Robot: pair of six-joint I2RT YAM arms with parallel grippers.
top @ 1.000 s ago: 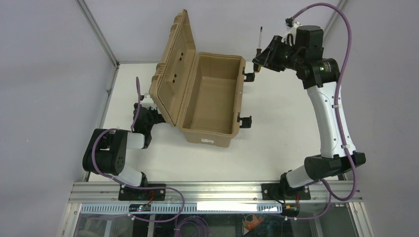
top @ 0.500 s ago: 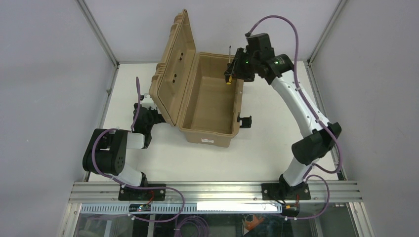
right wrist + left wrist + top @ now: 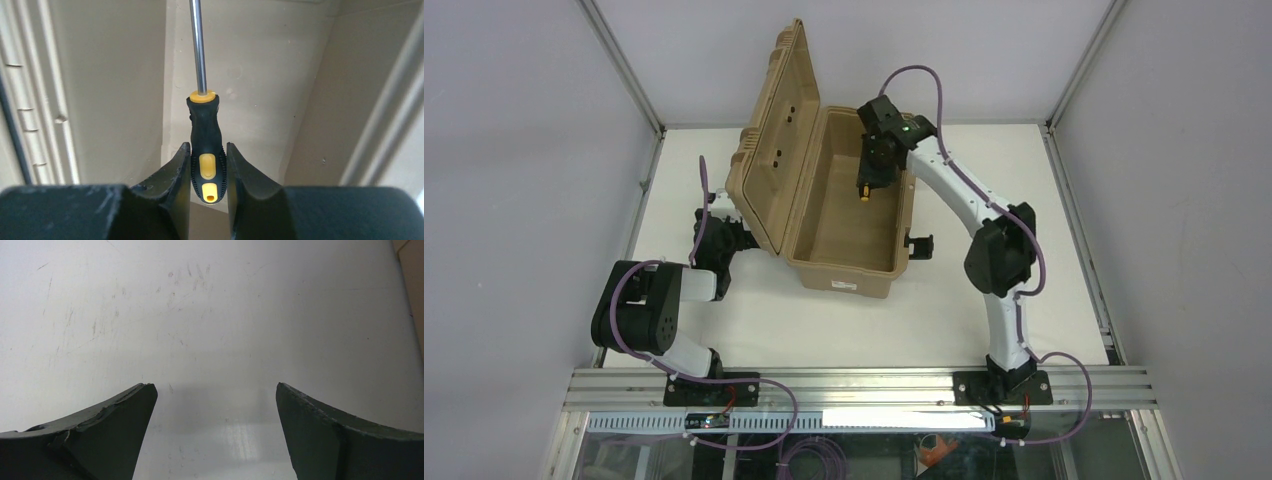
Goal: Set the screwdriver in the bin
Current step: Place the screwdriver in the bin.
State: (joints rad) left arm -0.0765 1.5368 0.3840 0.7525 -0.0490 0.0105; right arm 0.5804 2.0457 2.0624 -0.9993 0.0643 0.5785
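White table (image 3: 874, 330): surface matt, marked with fine scratches and scuffs (image 3: 190, 280) in the left wrist view, with a bright glare patch (image 3: 240, 440) nearer the camera. Aluminium rail (image 3: 844, 385) runs along the near edge; a slotted white cable duct (image 3: 794, 422) lies just below it. Grey wall panels (image 3: 514, 150) enclose both sides and the rear, joined by slanting metal posts (image 3: 624, 75). A small orange item (image 3: 936, 452) beneath the rail is not identifiable.

The screwdriver (image 3: 204, 125) sits between the right jaws, over the far end of the bin (image 3: 849, 272)
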